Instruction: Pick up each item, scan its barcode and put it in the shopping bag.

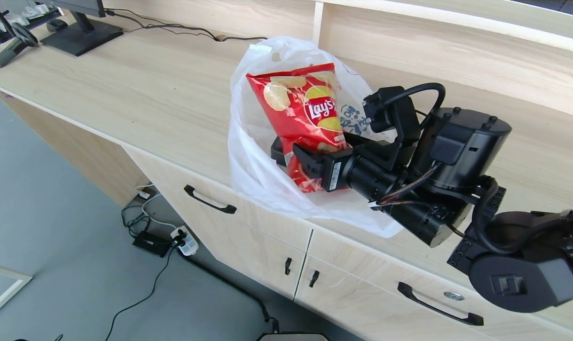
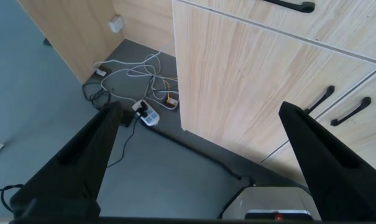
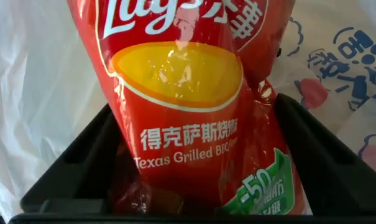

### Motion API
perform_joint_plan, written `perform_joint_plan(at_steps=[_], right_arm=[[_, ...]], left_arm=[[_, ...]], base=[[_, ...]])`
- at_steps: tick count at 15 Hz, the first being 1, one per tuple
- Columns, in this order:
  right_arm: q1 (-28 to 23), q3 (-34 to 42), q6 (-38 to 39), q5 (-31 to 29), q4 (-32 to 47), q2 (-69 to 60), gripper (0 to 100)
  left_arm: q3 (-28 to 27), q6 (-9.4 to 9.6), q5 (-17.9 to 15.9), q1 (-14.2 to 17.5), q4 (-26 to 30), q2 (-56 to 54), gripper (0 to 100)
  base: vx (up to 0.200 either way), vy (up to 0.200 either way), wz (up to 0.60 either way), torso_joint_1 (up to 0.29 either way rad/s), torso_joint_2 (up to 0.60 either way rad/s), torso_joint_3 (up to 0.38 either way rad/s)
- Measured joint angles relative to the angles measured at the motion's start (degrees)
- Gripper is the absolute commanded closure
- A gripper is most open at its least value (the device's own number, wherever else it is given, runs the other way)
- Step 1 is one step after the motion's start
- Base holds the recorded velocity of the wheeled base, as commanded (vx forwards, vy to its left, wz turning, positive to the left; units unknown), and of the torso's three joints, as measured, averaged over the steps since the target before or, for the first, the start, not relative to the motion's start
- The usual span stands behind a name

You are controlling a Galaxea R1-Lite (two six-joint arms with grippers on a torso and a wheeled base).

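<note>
1. While the right gripper opens around the lower end of the chip bag in the middle of the head view, the chip bag stands tilted in the mouth of the shopping bag, with its upper part above the rim. The shopping bag lies on the wooden counter, and its lower fold seems to hang a little over the front edge. I judge that a release here could let the chip bag tip out, because the thin white film is limp and gives no support. The film could also catch on a finger.
2. In the left wrist view the left gripper has its two black wedge-shaped fingers spread wide with nothing between them. It is over the grey floor, near a cabinet of pale wood grain and some loose cables.
3. In the right wrist view the chip bag is glossy, puffed and creased, and it is between the open matte black fingers. Such smooth foil may slide out, and a hard squeeze could burst it.
</note>
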Motion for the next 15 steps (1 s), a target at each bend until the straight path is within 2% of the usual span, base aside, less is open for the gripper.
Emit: perform_joint_plan(at_steps=[5,7,15], right_arm=[[0.0,-1.79,-0.06,-0.3,-0.09,-0.13,0],[0.11,-1.82,-0.02,-2.16,-0.2,-1.01,0],[1.62,11.14,0.0,-5.47,-0.71,-11.4,0]], left_arm=[[0.0,0.0,-0.02,0.02,0.0,0.0,0],[0.0,-0.05,0.0,0.0,0.0,0.0,0],[0.0,-0.07,-0.02,0.05,0.13,0.0,0]], base=[[0.0,0.0,0.0,0.0,0.0,0.0],[0.0,0.0,0.0,0.0,0.0,0.0],[0.0,0.0,0.0,0.0,0.0,0.0]])
